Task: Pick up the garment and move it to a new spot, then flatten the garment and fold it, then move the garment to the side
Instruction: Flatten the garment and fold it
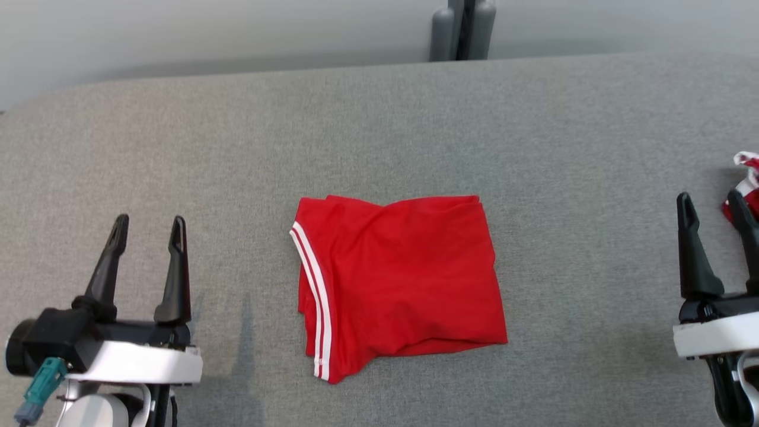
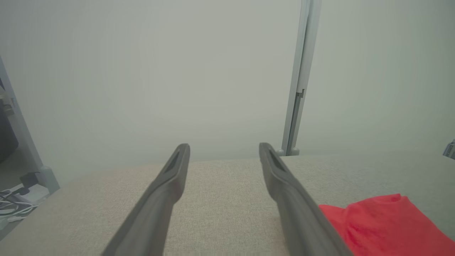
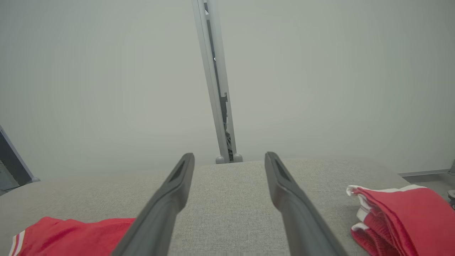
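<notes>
A red garment with white side stripes lies folded into a rough square at the middle of the grey padded table. Its edge shows red at the lower right of the left wrist view and at the lower left of the right wrist view. My left gripper stands open at the lower left, well clear of the garment, nothing between its fingers. My right gripper stands open at the far right, also empty, with its fingers over bare table.
A second red and white cloth lies folded at the table's right edge, just beyond my right gripper, seen also in the right wrist view. A grey post rises behind the table's far edge. Cables lie on the floor at left.
</notes>
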{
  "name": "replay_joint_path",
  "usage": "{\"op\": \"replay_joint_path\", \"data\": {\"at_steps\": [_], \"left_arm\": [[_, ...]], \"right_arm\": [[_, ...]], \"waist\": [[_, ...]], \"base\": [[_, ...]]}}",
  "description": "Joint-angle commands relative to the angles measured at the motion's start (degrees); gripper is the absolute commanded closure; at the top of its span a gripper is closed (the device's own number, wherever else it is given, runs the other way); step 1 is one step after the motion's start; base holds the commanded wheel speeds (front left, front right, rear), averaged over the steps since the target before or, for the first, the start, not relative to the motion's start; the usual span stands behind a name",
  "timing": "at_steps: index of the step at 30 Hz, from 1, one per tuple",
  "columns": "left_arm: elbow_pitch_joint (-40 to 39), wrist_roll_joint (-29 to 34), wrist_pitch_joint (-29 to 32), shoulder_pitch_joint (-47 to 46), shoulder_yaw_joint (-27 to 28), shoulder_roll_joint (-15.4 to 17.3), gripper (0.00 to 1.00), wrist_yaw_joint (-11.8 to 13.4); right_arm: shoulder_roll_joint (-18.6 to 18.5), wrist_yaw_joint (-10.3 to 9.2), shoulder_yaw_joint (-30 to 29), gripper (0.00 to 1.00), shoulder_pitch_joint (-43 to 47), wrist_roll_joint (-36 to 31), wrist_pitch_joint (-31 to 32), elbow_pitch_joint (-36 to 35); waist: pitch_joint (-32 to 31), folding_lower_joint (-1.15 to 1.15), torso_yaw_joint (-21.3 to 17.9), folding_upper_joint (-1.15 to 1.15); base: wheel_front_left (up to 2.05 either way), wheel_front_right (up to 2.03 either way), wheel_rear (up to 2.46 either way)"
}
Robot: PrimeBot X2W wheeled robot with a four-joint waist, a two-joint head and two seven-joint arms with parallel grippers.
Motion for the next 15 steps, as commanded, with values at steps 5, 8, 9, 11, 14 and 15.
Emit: {"op": "replay_joint_path", "data": {"at_steps": [5, 8, 9, 11, 14, 15], "left_arm": [[-0.2, -0.2, 0.7, 3.2, -0.4, 0.5, 0.00, -0.1], [-0.5, -0.1, 1.1, 4.6, -0.7, 0.8, 0.00, -0.1], [-0.5, -0.1, 1.3, 5.0, -0.7, 0.9, 0.00, -0.1], [-0.7, -0.1, 1.4, 5.5, -0.7, 1.2, 0.00, -0.1], [-0.8, -0.1, 1.6, 6.2, -0.6, 1.7, 0.00, 0.0], [-0.9, -0.1, 1.8, 6.4, -0.6, 1.8, 0.00, 0.0]], "right_arm": [[1.0, 0.00, -1.3, 0.00, 3.9, -1.7, 3.0, -2.3], [1.4, 0.00, -1.4, 0.00, 5.6, -2.3, 4.7, -3.6], [1.4, 0.00, -1.4, 0.00, 6.0, -2.4, 5.2, -4.0], [1.4, 0.00, -1.2, 0.00, 6.8, -2.6, 6.1, -4.6], [1.7, 0.00, -1.3, 0.00, 8.0, -2.9, 7.4, -5.5], [1.8, 0.00, -1.2, 0.00, 8.4, -2.9, 7.7, -5.8]], "waist": [[-4.0, 0.00, -0.7, 0.00], [-5.4, 0.00, -0.7, 0.00], [-5.9, 0.00, -0.7, 0.00], [-6.6, 0.00, -0.6, 0.00], [-7.5, 0.00, -0.6, 0.00], [-7.8, 0.00, -0.6, 0.00]], "base": [[0.00, 0.00, 0.00], [0.00, 0.00, 0.00], [0.00, 0.00, 0.00], [0.00, 0.00, 0.00], [0.00, 0.00, 0.00], [0.00, 0.00, 0.00]]}}
